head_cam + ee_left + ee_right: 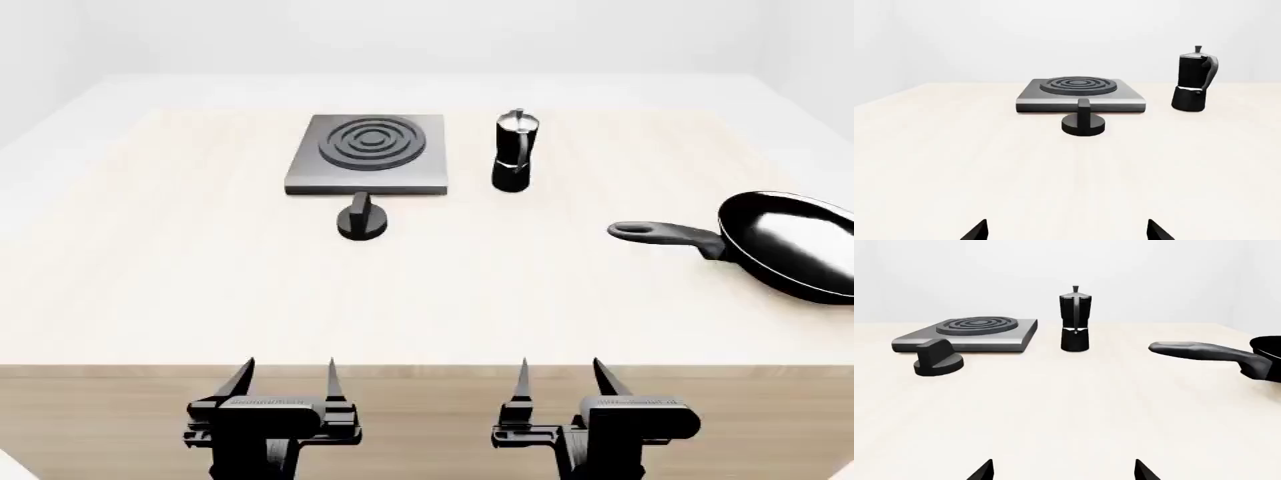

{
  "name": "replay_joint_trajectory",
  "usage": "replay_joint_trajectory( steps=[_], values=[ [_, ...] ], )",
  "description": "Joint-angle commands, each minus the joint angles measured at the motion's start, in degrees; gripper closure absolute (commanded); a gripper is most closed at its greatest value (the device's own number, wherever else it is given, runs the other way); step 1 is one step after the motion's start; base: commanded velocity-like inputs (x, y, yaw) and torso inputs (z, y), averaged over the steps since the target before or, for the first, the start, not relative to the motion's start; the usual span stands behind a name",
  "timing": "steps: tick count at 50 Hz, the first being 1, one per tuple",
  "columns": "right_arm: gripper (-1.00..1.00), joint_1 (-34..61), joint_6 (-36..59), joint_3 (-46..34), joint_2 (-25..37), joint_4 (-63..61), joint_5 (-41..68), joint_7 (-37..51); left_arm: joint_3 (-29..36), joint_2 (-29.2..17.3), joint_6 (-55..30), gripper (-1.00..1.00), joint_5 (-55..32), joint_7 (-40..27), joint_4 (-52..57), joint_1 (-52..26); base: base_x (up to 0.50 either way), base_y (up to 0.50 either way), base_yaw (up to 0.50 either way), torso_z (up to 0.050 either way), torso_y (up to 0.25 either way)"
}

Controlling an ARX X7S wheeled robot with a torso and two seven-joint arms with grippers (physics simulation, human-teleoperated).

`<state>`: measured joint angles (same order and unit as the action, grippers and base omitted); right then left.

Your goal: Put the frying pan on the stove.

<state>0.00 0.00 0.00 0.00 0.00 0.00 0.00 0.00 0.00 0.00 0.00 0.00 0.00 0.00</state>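
Note:
The glossy black frying pan (791,243) lies on the table at the right edge, its long handle (663,236) pointing left; the right wrist view shows the handle (1201,351). The grey square stove (368,153) with dark rings sits at the far middle-left, and it also shows in the left wrist view (1079,94) and the right wrist view (967,333). My left gripper (284,375) and right gripper (559,373) are both open and empty, held at the table's near edge, far from pan and stove.
A black-and-silver moka pot (514,151) stands just right of the stove. A small black round knob (362,219) lies in front of the stove. The light wooden table (200,280) has its front edge right at the grippers.

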Motion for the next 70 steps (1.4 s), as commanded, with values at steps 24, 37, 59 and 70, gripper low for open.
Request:
replay_joint_trajectory(
  steps=[24,37,59,70],
  values=[
    [-1.00,-1.83,7.96,-6.24,4.44,-16.90,0.05,4.80,5.49,-4.94,-7.83,-1.00,-1.11,-3.88,14.55,0.70,0.00,0.00,0.00,0.000,0.000],
    [-1.00,-1.32,10.22,-7.07,5.47,-21.09,1.26,5.61,6.13,-6.11,-9.19,-1.00,-2.12,-4.82,17.15,0.69,0.21,0.00,0.00,0.000,0.000],
    [-1.00,-0.86,11.50,-8.56,6.89,-22.99,2.70,6.97,6.98,-7.63,-9.47,-1.00,-3.65,-6.12,18.40,0.87,0.33,0.00,0.00,0.000,0.000],
    [-1.00,-0.96,11.42,-9.08,7.55,-23.27,3.36,7.66,7.55,-8.11,-9.24,-1.00,-4.19,-6.66,18.28,1.02,0.34,0.00,0.00,0.000,0.000]
  ],
)
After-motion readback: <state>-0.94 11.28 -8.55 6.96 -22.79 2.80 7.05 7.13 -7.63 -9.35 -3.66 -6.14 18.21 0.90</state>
